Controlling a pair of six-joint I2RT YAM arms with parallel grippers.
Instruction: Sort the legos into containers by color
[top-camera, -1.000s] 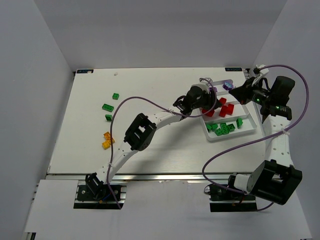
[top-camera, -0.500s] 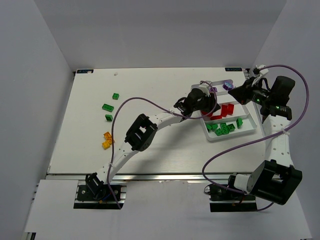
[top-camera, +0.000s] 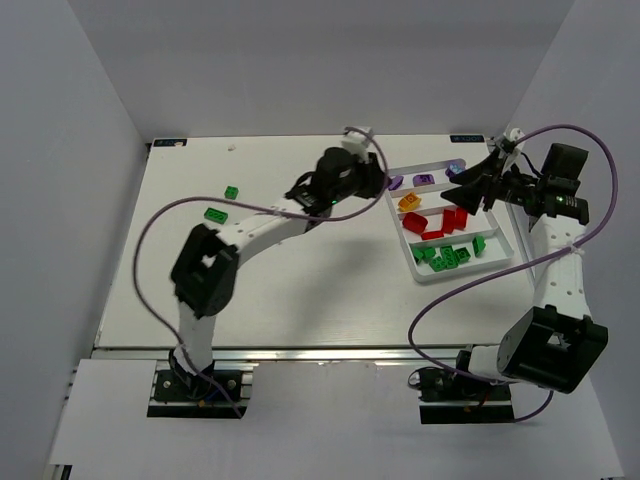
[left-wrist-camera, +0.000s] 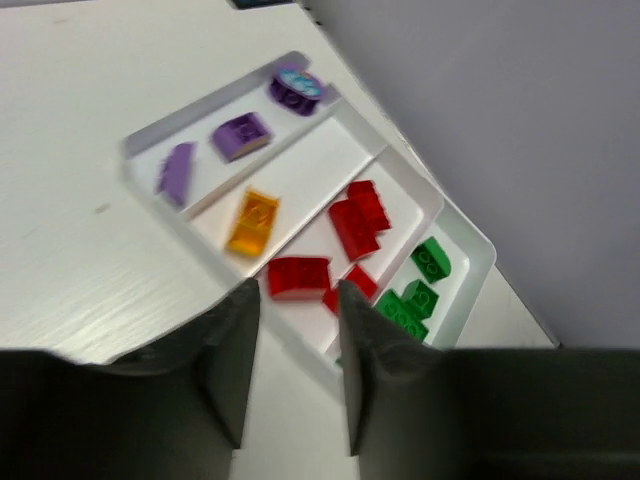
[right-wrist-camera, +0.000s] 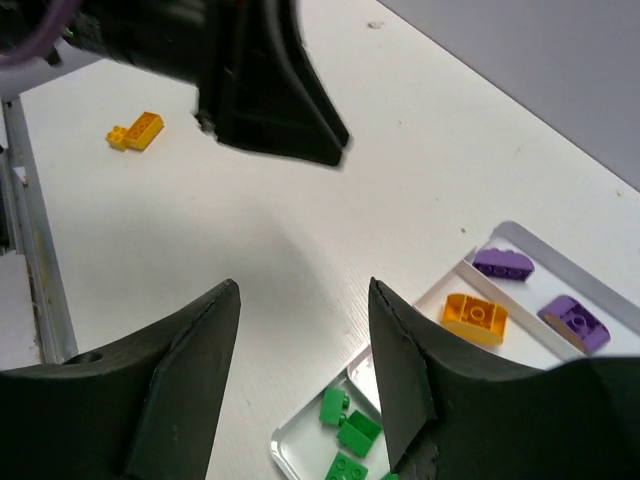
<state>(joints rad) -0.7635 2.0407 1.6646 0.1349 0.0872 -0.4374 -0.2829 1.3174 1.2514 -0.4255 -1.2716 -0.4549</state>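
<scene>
Nearest the arm bases, two yellow-orange bricks lie loose on the table (top-camera: 320, 300); they show from the right wrist (the overhead view does not show them). Further in, on the right, sits the white tray (top-camera: 465, 274), its long compartments running side by side between thin dividers. The nearest compartment holds a cluster of green legos (top-camera: 445, 257), with one more apart at its right end. The next holds several red legos (top-camera: 455, 218), some touching each other. The one after that holds a single orange brick (top-camera: 410, 201) near its left end. The farthest holds three purple pieces (top-camera: 424, 180) spread along its length. Off to the left, well apart from the tray, three green bricks (top-camera: 214, 213) lie loose on the table.

The left gripper (top-camera: 378, 180) hangs just beside the tray's left end, level with the far compartments. Its jaws stand only narrowly apart with nothing between them, and the tray shows through the gap in the wrist view. The right gripper (top-camera: 462, 188) hovers above the far right part of the tray, its jaws spread wide and empty
</scene>
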